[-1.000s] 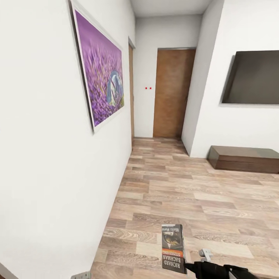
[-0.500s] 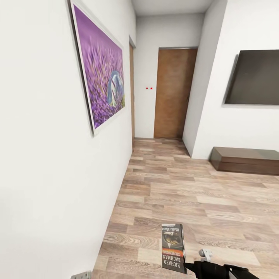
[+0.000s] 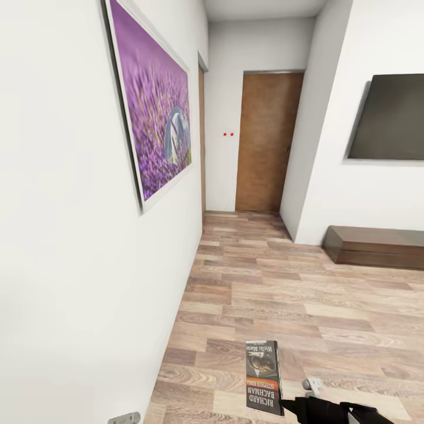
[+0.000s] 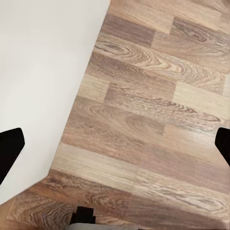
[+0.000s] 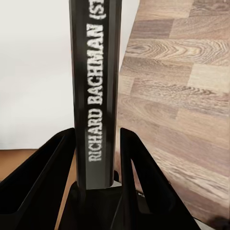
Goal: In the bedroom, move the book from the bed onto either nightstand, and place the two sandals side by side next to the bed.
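Note:
My right gripper (image 3: 287, 405) is shut on the book (image 3: 262, 377), a thin paperback held upright over the wood floor at the lower middle of the head view, its "RICHARD BACHMAN" lettering upside down. In the right wrist view the book's spine (image 5: 95, 96) stands clamped between the two black fingers (image 5: 45, 167). The left gripper (image 4: 115, 146) is open, its fingers wide apart over bare floor beside the white wall. The bed, nightstands and sandals are out of view.
A white wall (image 3: 70, 265) with a purple lavender picture (image 3: 156, 118) runs close along my left. Ahead, a short passage ends at a brown door (image 3: 262, 141). A black wall screen (image 3: 391, 118) hangs at right above a long low dark cabinet (image 3: 377, 247).
The whole view has shifted: the door, screen and cabinet sit a little further right in the picture, so the camera has turned slightly. The book stays held in the right gripper.

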Robot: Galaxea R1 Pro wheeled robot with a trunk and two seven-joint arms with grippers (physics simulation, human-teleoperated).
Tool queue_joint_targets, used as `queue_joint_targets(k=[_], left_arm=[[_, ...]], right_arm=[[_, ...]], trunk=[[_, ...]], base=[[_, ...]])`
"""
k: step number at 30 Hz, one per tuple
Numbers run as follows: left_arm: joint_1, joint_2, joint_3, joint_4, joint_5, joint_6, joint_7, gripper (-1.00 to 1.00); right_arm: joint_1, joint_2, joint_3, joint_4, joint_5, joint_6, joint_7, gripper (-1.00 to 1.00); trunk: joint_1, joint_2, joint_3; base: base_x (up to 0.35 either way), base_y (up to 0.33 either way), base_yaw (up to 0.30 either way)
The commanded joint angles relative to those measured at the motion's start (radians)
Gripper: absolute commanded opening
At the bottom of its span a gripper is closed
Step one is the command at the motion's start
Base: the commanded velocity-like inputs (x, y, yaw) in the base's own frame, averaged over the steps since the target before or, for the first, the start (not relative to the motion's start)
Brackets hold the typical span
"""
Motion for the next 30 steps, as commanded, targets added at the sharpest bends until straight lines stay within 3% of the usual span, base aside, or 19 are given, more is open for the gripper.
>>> queue_joint_targets(k=[1, 7, 18, 25, 30], left_arm=[[-0.001, 0.0, -0.005, 0.001, 0.01, -0.003, -0.004, 1.0], [-0.001, 0.0, -0.006, 0.001, 0.01, -0.003, -0.004, 1.0], [-0.001, 0.0, -0.005, 0.001, 0.009, -0.003, -0.004, 1.0], [-0.001, 0.0, -0.005, 0.001, 0.01, -0.003, -0.004, 1.0], [-0.001, 0.0, -0.006, 0.001, 0.01, -0.003, -0.004, 1.0]], right_arm=[[-0.001, 0.0, 0.003, -0.001, -0.012, 0.01, 0.003, -1.0], [0.0, 0.0, 0.003, -0.001, -0.012, 0.01, 0.003, -1.0], [-0.001, 0.0, 0.003, -0.001, -0.012, 0.01, 0.004, -1.0], [-0.001, 0.0, 0.003, -0.001, -0.012, 0.01, 0.004, -1.0], [-0.001, 0.0, 0.003, -0.001, -0.012, 0.01, 0.004, -1.0]], trunk=[[0.001, -0.002, -0.002], [0.001, -0.002, -0.002], [0.001, -0.002, -0.001], [0.001, -0.002, -0.001], [0.001, -0.002, -0.001]], base=[[0.305, 0.021, 0.0], [0.259, 0.007, -0.001], [0.024, 0.0, -0.163], [0.002, 0.0, -0.024], [0.217, 0.0, -0.002]])
